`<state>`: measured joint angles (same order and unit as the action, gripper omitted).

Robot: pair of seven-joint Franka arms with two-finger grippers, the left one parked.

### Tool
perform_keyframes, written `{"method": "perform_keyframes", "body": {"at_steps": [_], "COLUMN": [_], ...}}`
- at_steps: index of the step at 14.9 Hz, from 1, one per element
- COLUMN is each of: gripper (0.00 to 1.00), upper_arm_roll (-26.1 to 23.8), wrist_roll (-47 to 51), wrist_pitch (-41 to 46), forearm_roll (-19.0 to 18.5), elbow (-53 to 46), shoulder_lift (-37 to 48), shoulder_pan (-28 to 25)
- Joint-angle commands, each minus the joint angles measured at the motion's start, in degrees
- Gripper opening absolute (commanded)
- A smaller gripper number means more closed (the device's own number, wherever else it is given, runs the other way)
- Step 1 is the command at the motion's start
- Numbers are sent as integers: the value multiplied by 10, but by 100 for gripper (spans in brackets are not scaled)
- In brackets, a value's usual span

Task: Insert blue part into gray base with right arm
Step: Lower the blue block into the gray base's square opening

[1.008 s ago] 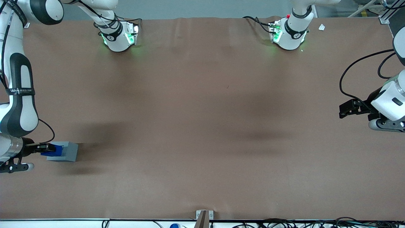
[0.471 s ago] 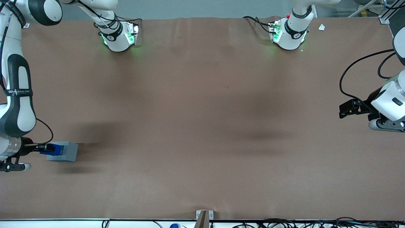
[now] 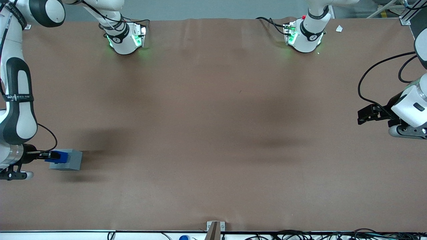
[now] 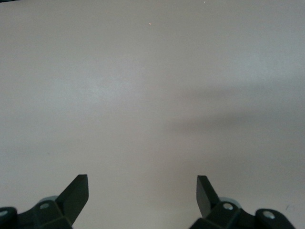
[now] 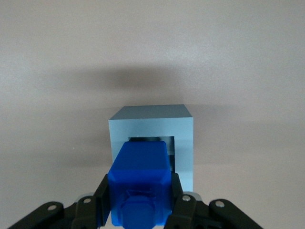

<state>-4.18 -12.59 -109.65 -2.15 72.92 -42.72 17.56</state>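
Observation:
The gray base [image 3: 70,160] sits on the brown table at the working arm's end. The blue part [image 3: 56,156] is held level with the base, its leading end at the base's recess. My right gripper [image 3: 50,155] is shut on the blue part. In the right wrist view the blue part [image 5: 140,179] sits between the black fingers [image 5: 183,205], and its front end reaches into the square opening of the gray base [image 5: 183,138]. How deep it sits is hidden by the part itself.
The brown table [image 3: 213,133] stretches wide toward the parked arm's end. Two arm bases [image 3: 125,36] with green lights stand along the table edge farthest from the front camera. Cables and a small bracket [image 3: 215,228] lie along the nearest edge.
My right arm has shifted slightly and the blue part has edged a little toward the gray base. The base has not moved.

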Motion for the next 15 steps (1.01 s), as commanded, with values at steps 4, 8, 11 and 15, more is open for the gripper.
{"method": "perform_keyframes", "body": {"at_steps": [4,8,11,15], "gripper": [0,0,0,0], "upper_arm_roll": [-6,-6,-6,-6], "wrist_roll": [6,0,-1,-1], "wrist_pitch": [-14,-14,-14,-15], "forearm_roll": [5,2,0,5], "elbow": [6,6,6,6], "shoulder_lift": [-1,-2,-1,-4], "shoulder_pan": [5,12,14,13]}}
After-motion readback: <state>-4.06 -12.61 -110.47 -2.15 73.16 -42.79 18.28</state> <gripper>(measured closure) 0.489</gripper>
